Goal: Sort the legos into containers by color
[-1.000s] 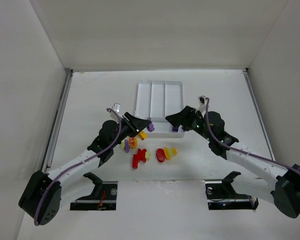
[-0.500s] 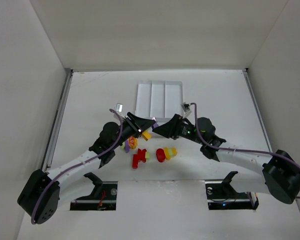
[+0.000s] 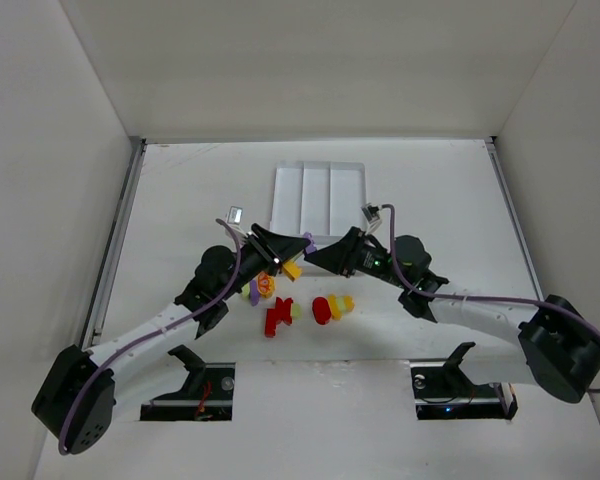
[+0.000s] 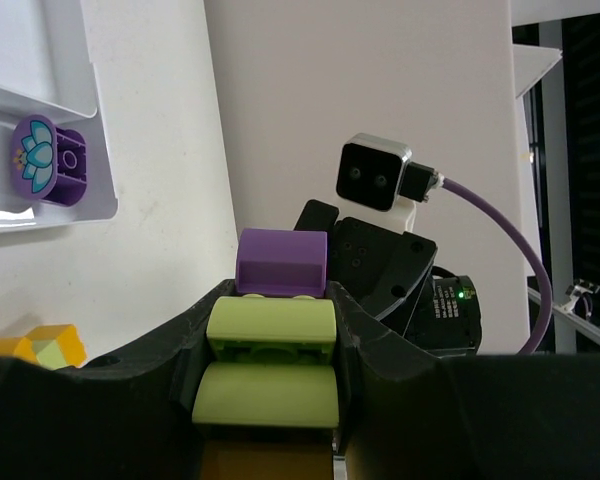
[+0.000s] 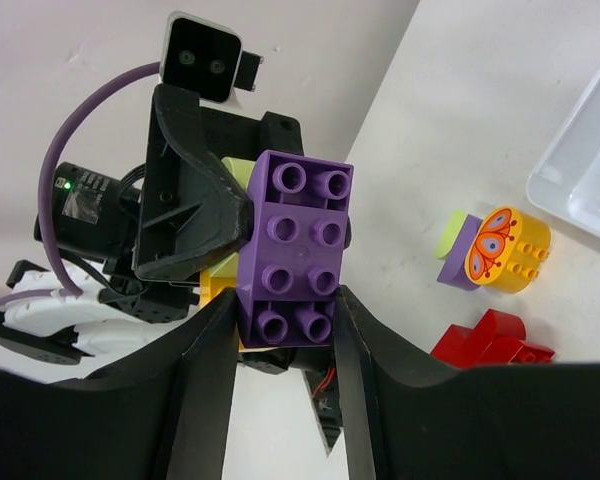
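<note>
1. Loose legos on the table (image 3: pixel 180 200), nearest the arm bases: two red, one angular brick (image 3: pixel 276 317) and one rounded piece (image 3: pixel 322 309); one light green sliver (image 3: pixel 295 311) between them; yellow-orange pieces (image 3: pixel 340 302) touching the rounded red, number unclear; none of these sorted yet.
2. One cluster, just left of those: a round yellow-orange butterfly brick (image 5: pixel 505 250) touching a purple piece (image 5: pixel 460 268) and a light green one; probably needs pulling apart before sorting.
3. Left gripper (image 4: pixel 277 310): fingers closed snugly on a stack of two light green layers (image 4: pixel 270 335) with yellow-orange beneath; held just short of the tray, tips pointing at the other arm.
4. Right gripper (image 5: pixel 285 300): fingers clamped on the long sides of one purple two-by-four brick (image 5: pixel 298 235), studs toward its camera; this brick sits at the far end of the left gripper's stack; the grippers meet tip to tip, apparently so that one braces while the other pulls the purple free.
5. White tray (image 3: pixel 318 168), farthest: three long sections and one crosswise section at the near end; one round purple lotus-print brick (image 4: pixel 42 165) lies in the crosswise section, against its wall; the long sections show no bricks from above; the crosswise section is the likely home for the held purple.
</note>
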`<state>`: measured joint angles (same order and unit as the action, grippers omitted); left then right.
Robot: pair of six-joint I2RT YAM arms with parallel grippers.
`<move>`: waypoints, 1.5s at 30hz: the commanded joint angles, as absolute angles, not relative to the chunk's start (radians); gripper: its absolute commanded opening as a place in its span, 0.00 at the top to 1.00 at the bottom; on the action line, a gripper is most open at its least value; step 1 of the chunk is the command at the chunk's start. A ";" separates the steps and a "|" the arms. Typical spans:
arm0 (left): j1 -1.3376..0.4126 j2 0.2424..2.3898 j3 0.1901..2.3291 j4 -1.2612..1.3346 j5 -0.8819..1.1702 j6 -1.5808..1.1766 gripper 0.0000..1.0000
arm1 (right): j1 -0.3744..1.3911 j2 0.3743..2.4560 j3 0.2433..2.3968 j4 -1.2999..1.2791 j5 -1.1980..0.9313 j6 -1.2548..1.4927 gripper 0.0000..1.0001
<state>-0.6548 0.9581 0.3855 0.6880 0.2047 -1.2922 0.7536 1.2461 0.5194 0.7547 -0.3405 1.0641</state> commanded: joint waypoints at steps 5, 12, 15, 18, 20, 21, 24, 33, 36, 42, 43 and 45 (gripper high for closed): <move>-0.650 0.908 0.370 0.739 0.239 -1.307 0.83 | 0.702 1.184 0.476 0.824 -0.285 1.066 0.68; -0.628 0.896 0.371 0.683 0.261 -1.281 0.78 | 0.644 1.167 0.479 0.787 -0.301 1.065 0.68; -0.616 0.881 0.365 0.667 0.262 -1.273 0.76 | 0.631 1.183 0.483 0.772 -0.298 1.052 0.68; -0.602 0.870 0.364 0.647 0.278 -1.262 0.75 | 0.613 1.196 0.485 0.770 -0.299 1.049 0.69; -0.594 0.868 0.367 0.631 0.290 -1.255 0.75 | 0.602 1.198 0.489 0.773 -0.302 1.049 0.69; -0.591 0.870 0.367 0.621 0.294 -1.252 0.75 | 0.598 1.198 0.492 0.773 -0.304 1.049 0.69; -0.585 0.877 0.368 0.601 0.310 -1.236 0.74 | 0.582 1.193 0.503 0.769 -0.308 1.049 0.69; -0.565 0.891 0.359 0.595 0.334 -1.220 0.67 | 0.567 1.221 0.517 0.755 -0.324 1.049 0.69; -0.565 0.896 0.360 0.595 0.339 -1.216 0.61 | 0.567 1.224 0.520 0.755 -0.321 1.049 0.69; -0.565 0.887 0.362 0.595 0.341 -1.210 0.55 | 0.558 1.232 0.532 0.755 -0.311 1.055 0.69; -0.565 0.885 0.362 0.594 0.341 -1.210 0.56 | 0.558 1.235 0.534 0.755 -0.310 1.055 0.69; -0.564 0.882 0.362 0.591 0.341 -1.209 0.60 | 0.555 1.252 0.538 0.744 -0.299 1.048 0.69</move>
<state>-0.5674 0.9108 0.3672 0.5587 0.3336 -1.2350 0.5556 1.2335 0.4911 0.7216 -0.3355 1.0546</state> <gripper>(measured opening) 0.412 0.447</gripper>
